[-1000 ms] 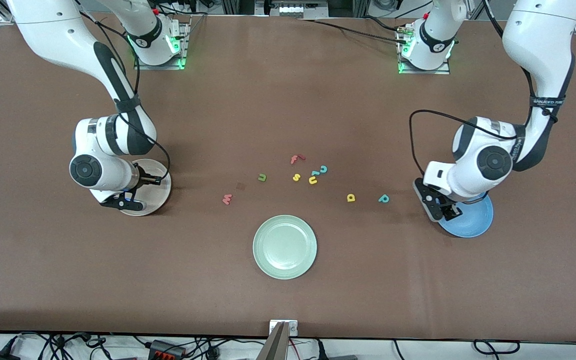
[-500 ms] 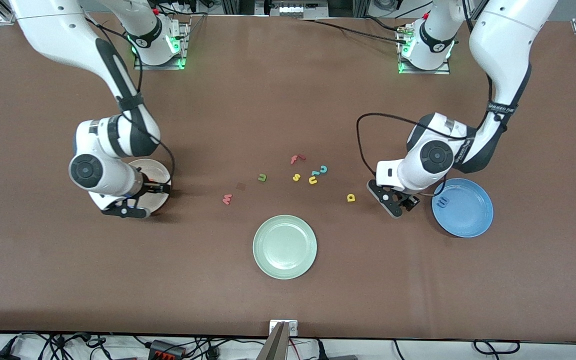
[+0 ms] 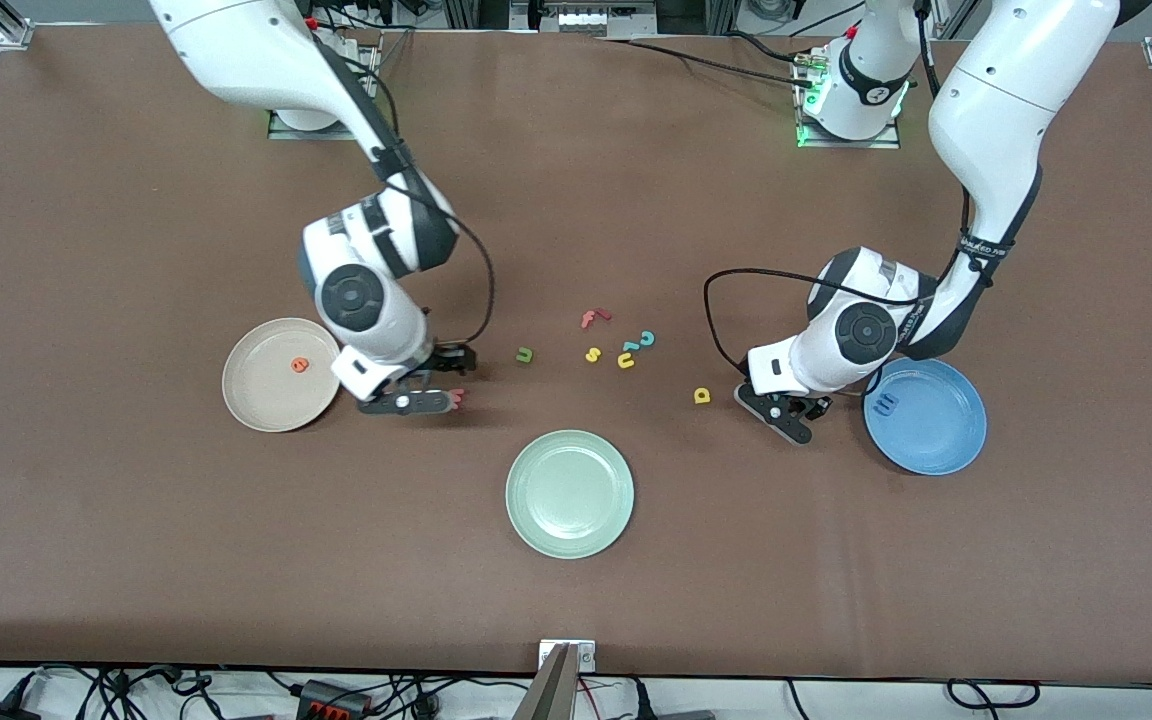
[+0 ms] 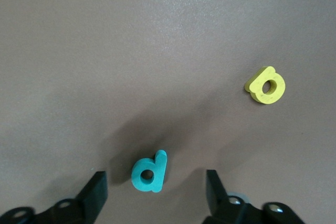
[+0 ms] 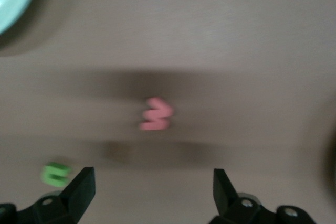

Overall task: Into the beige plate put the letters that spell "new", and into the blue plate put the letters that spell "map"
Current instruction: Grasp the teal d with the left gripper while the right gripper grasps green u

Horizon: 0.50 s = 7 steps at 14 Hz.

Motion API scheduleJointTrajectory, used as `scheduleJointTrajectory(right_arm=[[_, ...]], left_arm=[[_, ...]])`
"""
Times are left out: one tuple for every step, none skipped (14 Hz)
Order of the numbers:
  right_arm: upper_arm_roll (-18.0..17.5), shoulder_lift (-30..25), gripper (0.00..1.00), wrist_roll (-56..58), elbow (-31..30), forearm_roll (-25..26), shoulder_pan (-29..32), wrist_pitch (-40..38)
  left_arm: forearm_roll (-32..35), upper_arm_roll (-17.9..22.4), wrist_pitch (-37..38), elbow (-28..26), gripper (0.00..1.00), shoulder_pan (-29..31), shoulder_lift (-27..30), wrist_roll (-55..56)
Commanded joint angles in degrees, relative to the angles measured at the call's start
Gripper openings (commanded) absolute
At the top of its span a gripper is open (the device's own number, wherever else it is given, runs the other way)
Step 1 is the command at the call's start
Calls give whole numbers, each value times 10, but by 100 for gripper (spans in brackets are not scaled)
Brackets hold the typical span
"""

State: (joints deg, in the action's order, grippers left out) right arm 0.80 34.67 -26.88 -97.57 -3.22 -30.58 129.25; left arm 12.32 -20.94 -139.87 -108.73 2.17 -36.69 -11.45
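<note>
I am looking down on a wide brown table (image 3: 576, 600), its matte covering running almost edge to edge, with cables and grey framing showing past its rim at the bottom of the front view.

Three plates are sitting on it. Taking the green plate (image 3: 569, 493) as the dial's centre in the front view, the beige plate (image 3: 266, 395) is lying at about ten o'clock with the orange e (image 3: 300, 365) in it, and the blue plate (image 3: 936, 425) at about two o'clock with the blue m (image 3: 887, 403) in it.

The right gripper (image 3: 436, 385) is hanging low over the table beside the beige plate, fingers spread wide, the salmon w (image 5: 156, 114) lying on the table between them; I think it is not touching them, though that wrist view is blurred. The green n (image 3: 524, 354) is lying near it, toward the middle.

The left gripper (image 3: 798, 412) is low beside the blue plate, fingers spread either side of the teal p (image 4: 149, 172), apart from it. The yellow a (image 3: 702, 395) is lying near.

Around twelve o'clock are clustered a red f (image 3: 593, 318), a yellow s (image 3: 592, 354), a yellow u (image 3: 626, 361) and a teal c (image 3: 647, 339).
</note>
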Motion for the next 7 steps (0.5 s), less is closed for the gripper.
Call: scheduleJointTrajectory(right_arm=[[7, 53, 95, -91, 47, -8, -36, -2], [8, 67, 92, -131, 60, -7, -49, 0], [8, 77, 91, -163, 71, -7, -54, 5], [7, 80, 90, -191, 72, -8, -59, 6], [7, 83, 88, -209, 72, -8, -64, 6], [7, 87, 87, -227, 72, -9, -72, 6], [7, 87, 85, -254, 72, -9, -78, 6]], left_arm=[[6, -2, -8, -4, 55, -1, 2, 6], [6, -2, -8, -4, 37, -1, 2, 6], [6, -1, -8, -4, 27, -3, 1, 6], [6, 2, -8, -4, 23, -4, 1, 6], [6, 3, -8, -4, 23, -3, -1, 6], [6, 3, -9, -3, 24, -4, -9, 6], [12, 3, -12, -3, 24, -4, -10, 6]])
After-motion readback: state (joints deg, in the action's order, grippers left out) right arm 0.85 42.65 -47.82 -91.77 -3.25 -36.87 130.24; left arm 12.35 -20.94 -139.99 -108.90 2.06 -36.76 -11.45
